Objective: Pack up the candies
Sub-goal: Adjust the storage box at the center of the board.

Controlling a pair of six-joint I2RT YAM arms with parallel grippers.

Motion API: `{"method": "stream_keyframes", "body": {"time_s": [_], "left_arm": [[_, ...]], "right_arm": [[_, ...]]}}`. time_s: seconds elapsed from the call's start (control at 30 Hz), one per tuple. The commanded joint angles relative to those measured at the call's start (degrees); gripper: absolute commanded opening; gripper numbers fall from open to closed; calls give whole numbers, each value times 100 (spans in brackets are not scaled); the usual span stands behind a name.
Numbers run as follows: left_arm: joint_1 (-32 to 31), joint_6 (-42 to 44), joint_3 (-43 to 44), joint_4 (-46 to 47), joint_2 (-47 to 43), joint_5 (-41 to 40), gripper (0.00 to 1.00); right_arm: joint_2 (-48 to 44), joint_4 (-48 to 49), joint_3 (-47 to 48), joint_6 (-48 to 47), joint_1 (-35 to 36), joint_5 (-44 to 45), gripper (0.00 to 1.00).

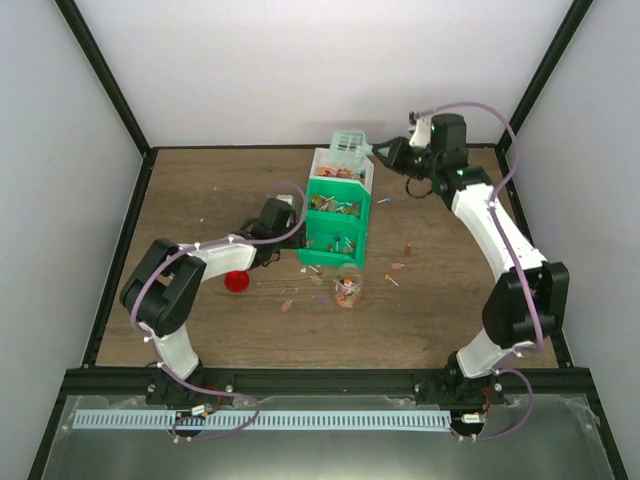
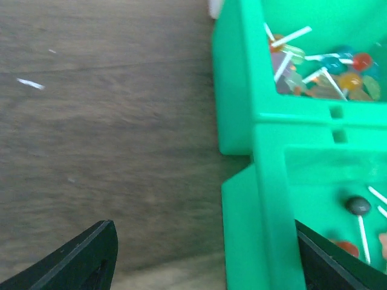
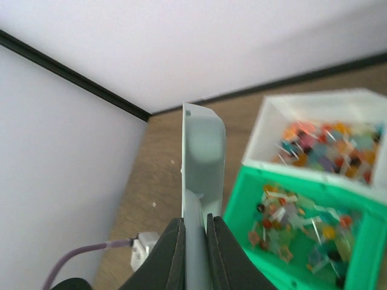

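Note:
The candies fill a tiered green organizer (image 1: 345, 225) with a white top bin (image 1: 366, 172), and show in the white bin (image 3: 320, 148) and the green tier below it (image 3: 296, 232). My right gripper (image 3: 195, 238) is shut on the handle of a pale blue-green scoop (image 3: 203, 145), which hangs over the white bin's far end (image 1: 349, 147). My left gripper (image 2: 205, 266) is open low at the organizer's left side, its fingers (image 2: 91, 260) wide apart with a green bin wall (image 2: 266, 199) between them. More candies lie in the green tiers (image 2: 320, 69).
A small clear jar (image 1: 348, 289) holding candies stands in front of the organizer. A round red lid (image 1: 237, 281) lies left of it. Loose candies are scattered on the wooden table (image 1: 398, 268). White walls with black frame bars enclose the table.

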Motion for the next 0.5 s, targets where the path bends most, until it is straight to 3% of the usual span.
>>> {"method": "stream_keyframes", "body": {"time_s": [0.0,0.17,0.47], "left_arm": [[392,131,849,-1238,167,37,74],[693,84,1978,-2673,574,196,74],[1395,-185,4685,-4811,1804,603,74]], "right_arm": [[616,-626,1483,-234,-43,-447,1],[1435,-1710,2691,-66,-276,-537,1],[1294,-2446,2812,736,-396,-432,1]]}}
